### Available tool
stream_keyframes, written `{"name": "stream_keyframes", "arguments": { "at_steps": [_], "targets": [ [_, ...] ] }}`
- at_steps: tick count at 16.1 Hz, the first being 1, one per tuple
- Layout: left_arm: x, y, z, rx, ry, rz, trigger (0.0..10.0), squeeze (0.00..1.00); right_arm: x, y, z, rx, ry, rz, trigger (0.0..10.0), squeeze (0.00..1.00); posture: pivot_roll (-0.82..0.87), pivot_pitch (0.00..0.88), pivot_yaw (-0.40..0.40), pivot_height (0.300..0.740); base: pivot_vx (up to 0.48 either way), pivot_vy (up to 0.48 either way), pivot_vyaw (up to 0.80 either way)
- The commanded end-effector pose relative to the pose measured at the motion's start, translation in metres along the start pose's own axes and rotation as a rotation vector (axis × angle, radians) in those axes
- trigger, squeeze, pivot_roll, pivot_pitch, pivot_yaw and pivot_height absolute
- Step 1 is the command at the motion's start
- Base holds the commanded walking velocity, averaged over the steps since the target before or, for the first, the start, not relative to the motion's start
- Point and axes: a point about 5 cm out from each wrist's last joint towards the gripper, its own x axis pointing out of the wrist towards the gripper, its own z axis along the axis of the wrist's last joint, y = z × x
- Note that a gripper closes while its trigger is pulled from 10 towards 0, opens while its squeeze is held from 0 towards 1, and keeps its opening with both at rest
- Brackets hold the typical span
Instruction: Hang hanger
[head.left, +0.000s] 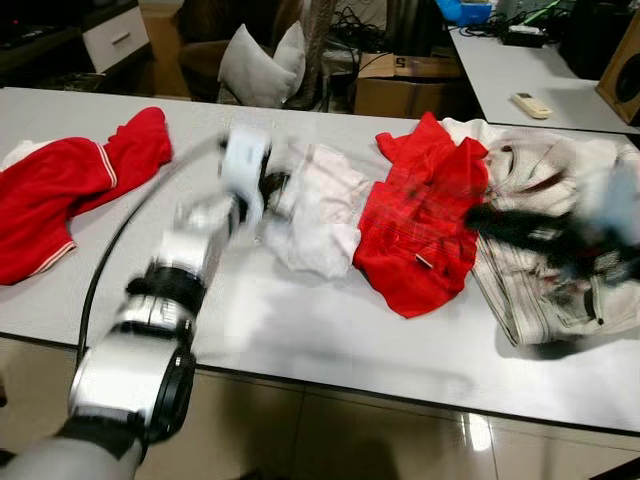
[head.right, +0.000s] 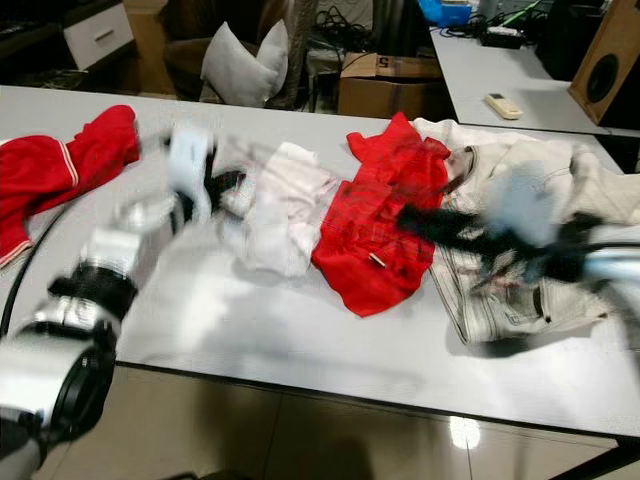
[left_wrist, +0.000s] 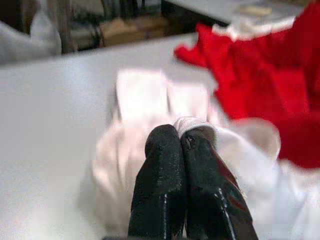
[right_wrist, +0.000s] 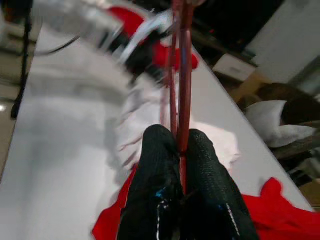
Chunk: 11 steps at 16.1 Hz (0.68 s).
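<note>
A thin red hanger (right_wrist: 182, 60) runs out from between the fingers of my right gripper (right_wrist: 177, 139), which is shut on it. In the eye views that gripper (head.left: 488, 222) is blurred, hovering over the right edge of a red shirt (head.left: 420, 235) in the middle of the table. My left gripper (left_wrist: 181, 134) is shut on a fold of a white garment (left_wrist: 140, 95). The white garment (head.left: 320, 215) lies crumpled just left of the red shirt, with the left gripper (head.left: 274, 190) at its left edge.
A second red shirt (head.left: 70, 185) lies at the table's (head.left: 300, 330) far left. A pale jacket (head.left: 545, 290) is heaped at the right. Behind the table are a pillow (head.left: 260, 65), a cardboard box (head.left: 410, 85) and another table with a remote (head.left: 532, 105).
</note>
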Motion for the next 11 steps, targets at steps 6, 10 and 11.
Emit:
{"name": "stream_keyframes", "arguments": {
  "at_steps": [6, 10, 11],
  "targets": [
    [-0.024, -0.076, -0.001, 0.109, -0.116, -0.529, 10.0, 0.93, 0.002, -0.024, -0.017, 0.084, 0.069, -0.298, 10.0, 0.0, -0.11, 0.0, 0.045, 0.74, 0.0, 0.0, 0.0],
    [-0.057, -0.088, 0.003, 0.519, -0.067, -0.7, 10.0, 1.0, 0.025, -0.032, -0.036, 0.185, 0.148, -0.453, 10.0, 0.0, -0.1, 0.0, 0.029, 0.74, 0.0, 0.0, 0.0],
    [-0.073, -0.082, 0.008, 0.569, -0.013, -0.73, 10.0, 1.0, 0.035, -0.025, -0.039, 0.239, 0.14, -0.439, 10.0, 0.0, -0.1, 0.0, 0.026, 0.74, 0.0, 0.0, 0.0]
  ]
}}
